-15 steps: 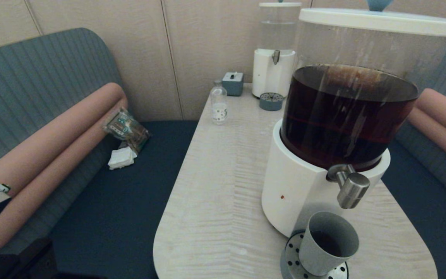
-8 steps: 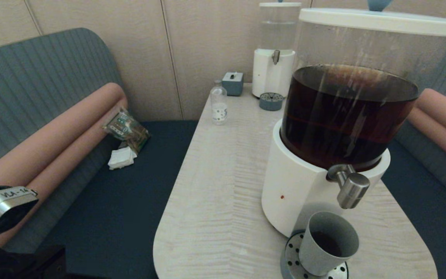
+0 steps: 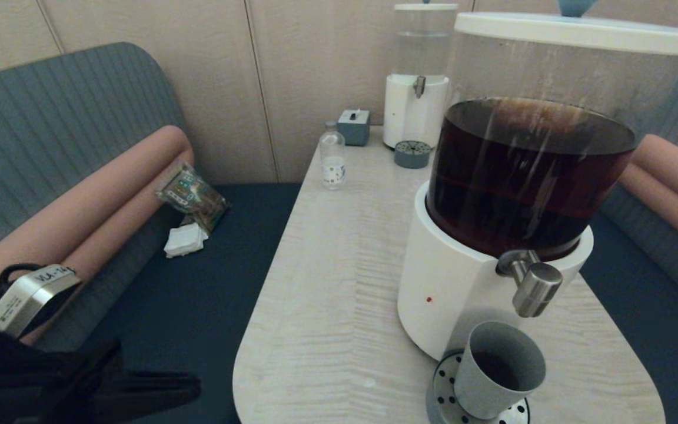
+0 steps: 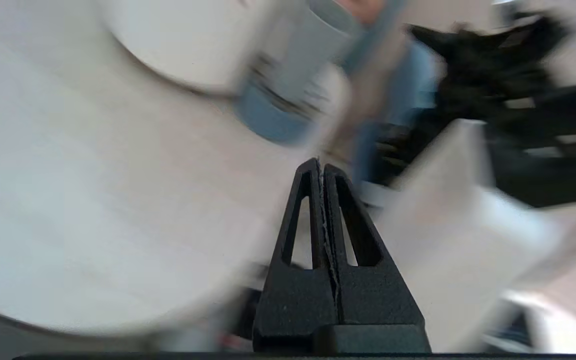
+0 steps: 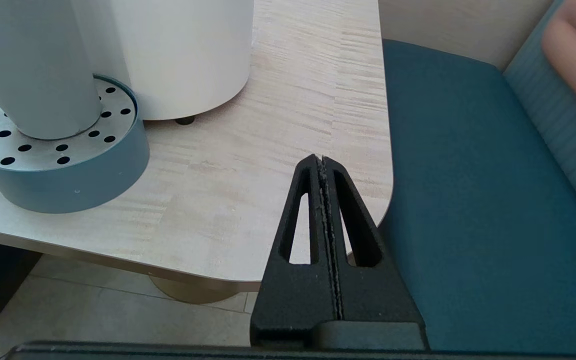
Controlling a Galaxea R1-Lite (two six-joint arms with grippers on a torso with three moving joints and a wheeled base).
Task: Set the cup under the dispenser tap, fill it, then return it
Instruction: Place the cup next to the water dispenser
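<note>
The grey cup (image 3: 498, 371) stands on the perforated drip tray (image 3: 442, 400), right under the steel dispenser tap (image 3: 530, 282) of the big dispenser of dark brown liquid (image 3: 527, 171). A little dark liquid shows inside the cup. My left gripper (image 3: 195, 386) is at the lower left, off the table's left edge, fingers shut and empty, pointing toward the table. In the left wrist view the gripper (image 4: 321, 165) faces the blurred cup (image 4: 308, 60). My right gripper (image 5: 321, 159) is shut and empty, low by the table's right front corner, near the cup (image 5: 33, 65) and the tray (image 5: 58, 170).
At the table's far end stand a small clear bottle (image 3: 333, 159), a grey box (image 3: 354, 126), a smaller clear-liquid dispenser (image 3: 416, 88) and its drip tray (image 3: 412, 154). A packet (image 3: 192, 197) and a napkin (image 3: 185, 240) lie on the left bench. Blue benches flank the table.
My left arm has moved from the lower left corner and swung right toward the table, bringing its fingers into the head view. The cup has not moved.
</note>
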